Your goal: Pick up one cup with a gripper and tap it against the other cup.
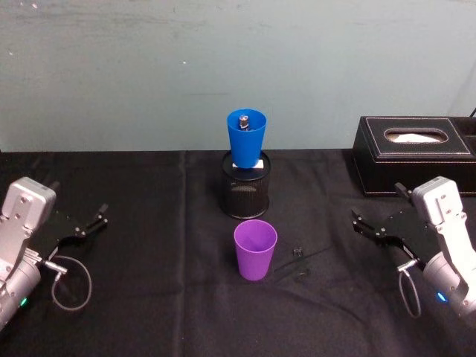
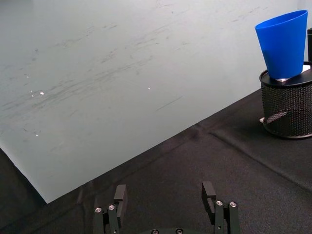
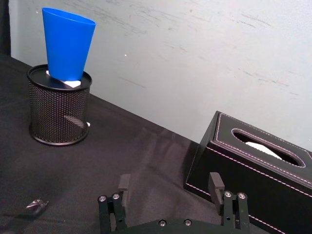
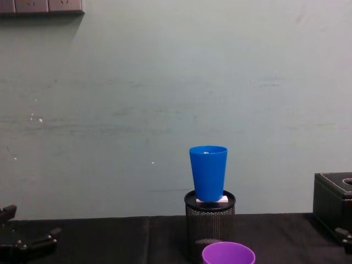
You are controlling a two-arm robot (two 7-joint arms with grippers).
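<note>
A pale grey-green wall [image 1: 111, 74] runs across the back, scuffed here and there. In front of it the surface [image 1: 149, 297] lies under a black cloth with a crease running towards the robot.

Far right, against the wall, sits a black tissue box [image 1: 413, 152] with pale stitching and a white tissue showing in its slot.

The two silver-grey arms wait low at either side, well apart from the cups. The left pincer [image 2: 164, 190] is out by the left edge with its jaws spread wide and nothing between them. The right pincer [image 3: 169, 183] sits in front of the tissue box, also wide open and empty. A thin cable loop [image 1: 71, 279] hangs from the left wrist onto the cloth.

In the middle, near the wall, stands a black mesh pen holder [image 1: 248, 193]. The blue cup [image 1: 246, 137] stands upright on top of it, mouth up, resting on a small white piece [image 1: 249, 165] laid on the holder's closed top. Something small and metallic [image 1: 242, 119] sits down inside the cup; I cannot tell what it is.

The purple cup [image 1: 255, 249] stands upright on the cloth just in front of the holder, on the robot's side, mouth up and not touching it. Neither pincer is near it.

Just to the right of the purple cup lies a small black clip-like piece [image 1: 299, 253], too small to make out clearly.
</note>
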